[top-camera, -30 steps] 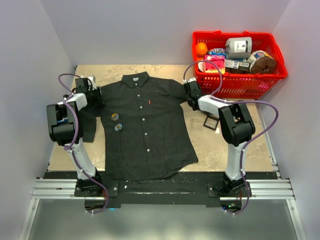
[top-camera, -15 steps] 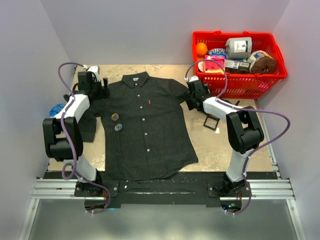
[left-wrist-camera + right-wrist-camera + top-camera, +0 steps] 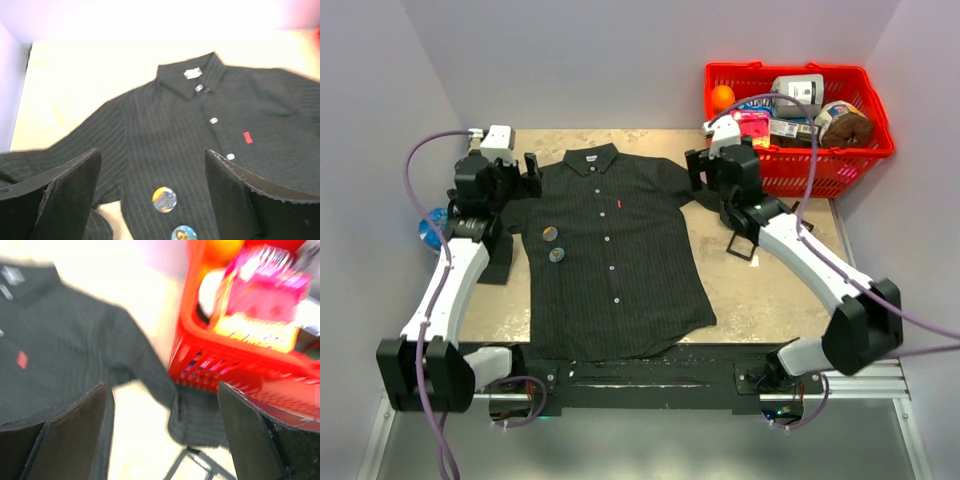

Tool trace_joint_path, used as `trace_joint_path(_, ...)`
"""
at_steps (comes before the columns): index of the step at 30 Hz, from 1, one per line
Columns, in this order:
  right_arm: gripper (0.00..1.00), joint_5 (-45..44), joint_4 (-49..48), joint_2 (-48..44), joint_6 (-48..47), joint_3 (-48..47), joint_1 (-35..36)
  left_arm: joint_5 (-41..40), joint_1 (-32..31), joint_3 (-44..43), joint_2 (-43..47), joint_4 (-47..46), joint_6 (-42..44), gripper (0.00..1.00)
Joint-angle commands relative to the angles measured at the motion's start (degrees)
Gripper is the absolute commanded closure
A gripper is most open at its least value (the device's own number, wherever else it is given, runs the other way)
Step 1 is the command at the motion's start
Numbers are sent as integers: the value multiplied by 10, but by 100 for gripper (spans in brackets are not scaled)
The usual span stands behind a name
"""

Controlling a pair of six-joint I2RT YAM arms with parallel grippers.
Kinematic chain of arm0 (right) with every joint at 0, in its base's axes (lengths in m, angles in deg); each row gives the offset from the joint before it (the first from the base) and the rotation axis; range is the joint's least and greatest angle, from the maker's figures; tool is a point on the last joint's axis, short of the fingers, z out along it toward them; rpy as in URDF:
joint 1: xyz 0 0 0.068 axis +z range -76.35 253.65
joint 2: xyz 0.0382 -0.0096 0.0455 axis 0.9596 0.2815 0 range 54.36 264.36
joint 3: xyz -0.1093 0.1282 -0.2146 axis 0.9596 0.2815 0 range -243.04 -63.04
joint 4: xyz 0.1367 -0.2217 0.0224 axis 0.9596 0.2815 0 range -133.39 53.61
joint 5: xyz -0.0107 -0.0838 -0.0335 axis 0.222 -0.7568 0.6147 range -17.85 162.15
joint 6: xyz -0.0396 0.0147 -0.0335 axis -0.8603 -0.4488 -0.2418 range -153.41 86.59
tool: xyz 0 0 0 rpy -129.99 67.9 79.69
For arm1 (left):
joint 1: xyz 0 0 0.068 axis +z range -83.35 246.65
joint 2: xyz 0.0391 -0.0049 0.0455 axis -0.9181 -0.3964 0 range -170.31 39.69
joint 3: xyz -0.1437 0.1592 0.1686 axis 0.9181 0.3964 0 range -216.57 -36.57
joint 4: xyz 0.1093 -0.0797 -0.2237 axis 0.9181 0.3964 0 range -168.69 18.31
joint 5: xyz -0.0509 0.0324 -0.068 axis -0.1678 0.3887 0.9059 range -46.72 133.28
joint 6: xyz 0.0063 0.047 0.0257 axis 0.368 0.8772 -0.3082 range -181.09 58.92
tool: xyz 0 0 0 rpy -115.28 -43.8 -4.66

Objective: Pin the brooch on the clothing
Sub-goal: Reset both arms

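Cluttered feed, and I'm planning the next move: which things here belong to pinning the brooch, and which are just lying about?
For the job:
- shirt, spread flat on the table
- upper brooch and lower brooch, both on the shirt's front

Lying about:
- red basket of groceries
- black square frame beside the shirt
- blue round thing at the table's left edge

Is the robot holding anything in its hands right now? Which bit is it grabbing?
Nothing is held. The left jaws and the right jaws both stand wide open with nothing between them, up near the shoulders of the shirt.
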Motion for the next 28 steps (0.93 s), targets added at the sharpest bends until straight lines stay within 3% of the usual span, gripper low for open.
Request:
trace_joint_path(1,5,47,-25,-50,45,4,-36,54,10,40,69,-65,-19,8)
trace_joint_path(5,4,111,-21,-84,103,10,-89,123,56,70,112,-108,-79,4)
trace_joint_path(9,4,141,-30,-126,141,29,-120,163,59,79,138,-135,-86,1)
trace_joint_path(28,3,130,-68,-168,163,83,-124,114,58,74,165,-127,-93,1)
